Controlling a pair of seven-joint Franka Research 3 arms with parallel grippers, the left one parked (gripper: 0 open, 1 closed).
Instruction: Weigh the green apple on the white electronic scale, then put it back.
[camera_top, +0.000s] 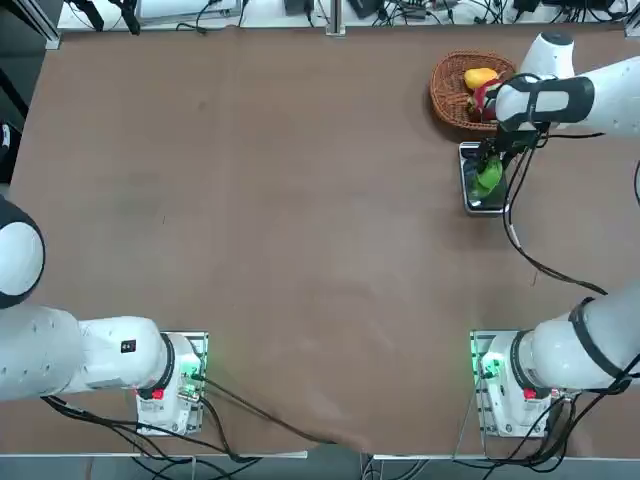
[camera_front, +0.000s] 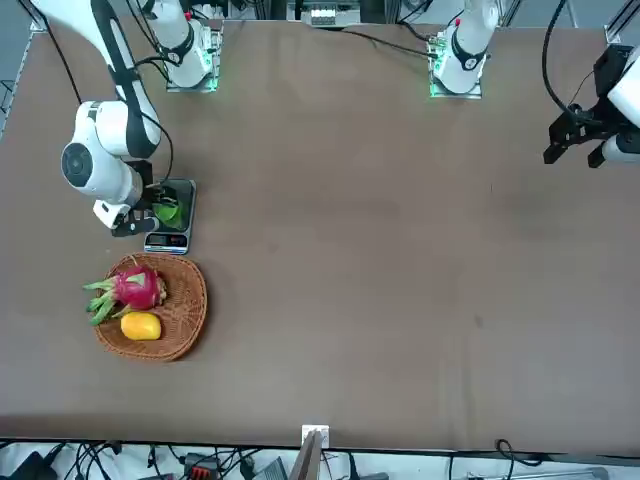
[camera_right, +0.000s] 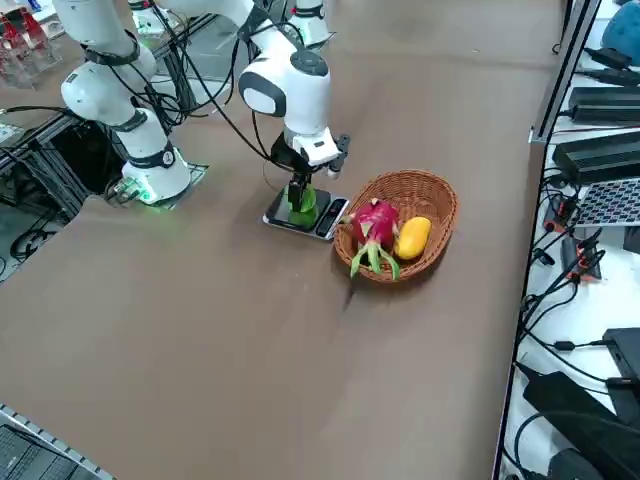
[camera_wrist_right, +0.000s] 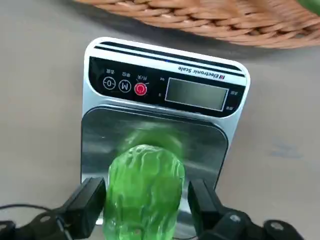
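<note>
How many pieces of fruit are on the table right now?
3: the green apple on the white electronic scale, between the right gripper fingers; the dragon fruit and orange-yellow fruit in the basket.

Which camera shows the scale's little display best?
The right wrist view: the white electronic scale fills it, its display and buttons facing the camera beyond the green apple and right hand. The other views show only a small dark slab.

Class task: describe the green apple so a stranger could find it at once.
Find the wicker basket of fruit on the brown table; the white electronic scale lies beside it. The green apple sits on its platform between the right gripper fingers, the only bright green fruit.
</note>
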